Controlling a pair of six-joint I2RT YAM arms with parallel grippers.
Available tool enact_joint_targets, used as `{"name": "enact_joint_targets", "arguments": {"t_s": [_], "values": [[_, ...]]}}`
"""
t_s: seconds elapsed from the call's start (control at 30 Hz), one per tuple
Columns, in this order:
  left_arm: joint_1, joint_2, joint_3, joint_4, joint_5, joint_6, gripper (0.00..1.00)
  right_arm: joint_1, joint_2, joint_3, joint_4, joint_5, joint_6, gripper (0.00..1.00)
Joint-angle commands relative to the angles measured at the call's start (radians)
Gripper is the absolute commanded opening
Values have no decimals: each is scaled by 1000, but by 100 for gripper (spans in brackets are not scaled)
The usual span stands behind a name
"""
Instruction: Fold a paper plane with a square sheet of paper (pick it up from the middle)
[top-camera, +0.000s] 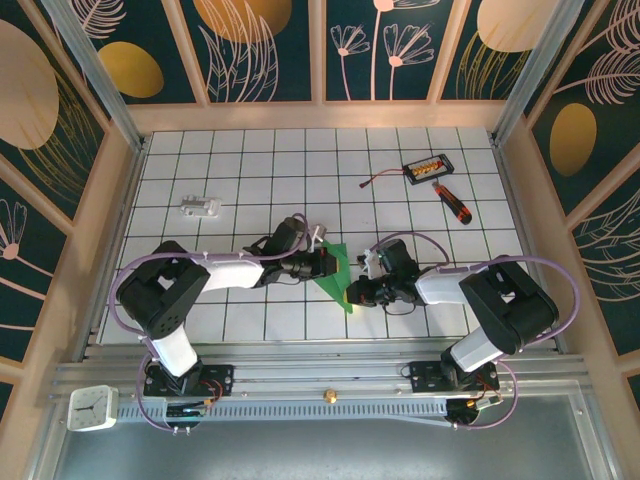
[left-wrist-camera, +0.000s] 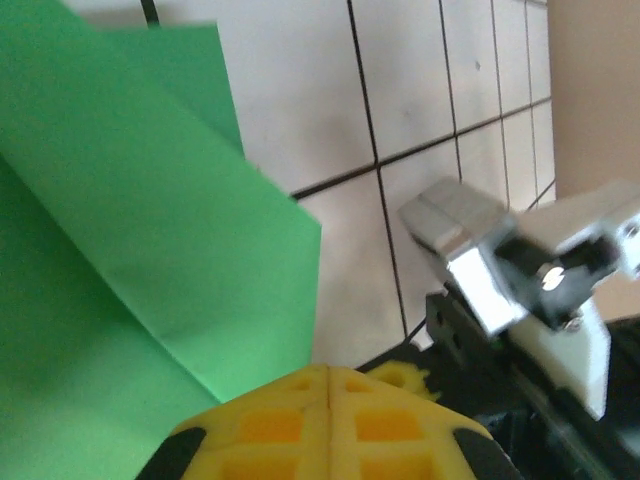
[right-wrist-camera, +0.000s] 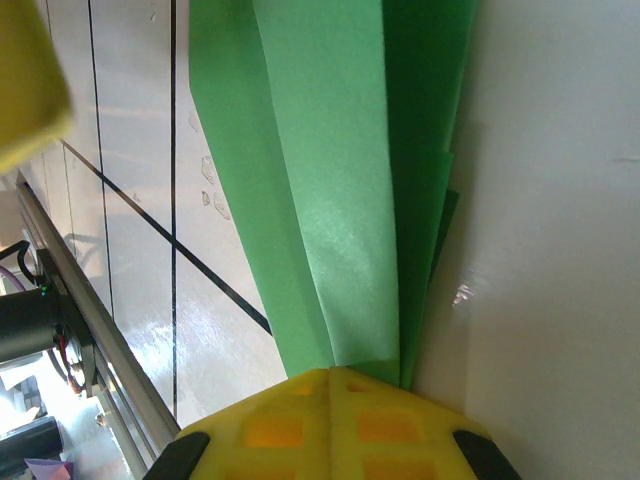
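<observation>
Several long folds run through the green paper sheet (top-camera: 336, 275), which lies narrowed to a wedge on the white tiled table (top-camera: 260, 160), midway between the arms. The right gripper (right-wrist-camera: 331, 372) is clamped tight on one end, where the layers converge between its yellow fingers. The left gripper (left-wrist-camera: 330, 370) has its jaws fully together at the sheet's opposite edge; whether any paper is pinched there we cannot tell. We judge the risk lies here: if the left jaws hold nothing, a pull from the right would drag the sheet and spring the layers; if both hold, it could tear. The screwdriver (top-camera: 452, 203) and black box (top-camera: 428, 167) sit close together.
</observation>
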Motion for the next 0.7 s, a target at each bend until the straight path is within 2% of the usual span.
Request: {"name": "enact_joint_targets", "arguments": {"t_s": [0.0,0.17,0.67], "values": [[-13,29,-16,63,50,-87,0,-7,11,-33,-87,61,-4,0],[-27,74,-14,96,85,-128,0,-6,13,-33,-91,66,-8,0],[-45,144,1,91,87,-159,0,-6,21,-27,-99,75,-12,0]]}}
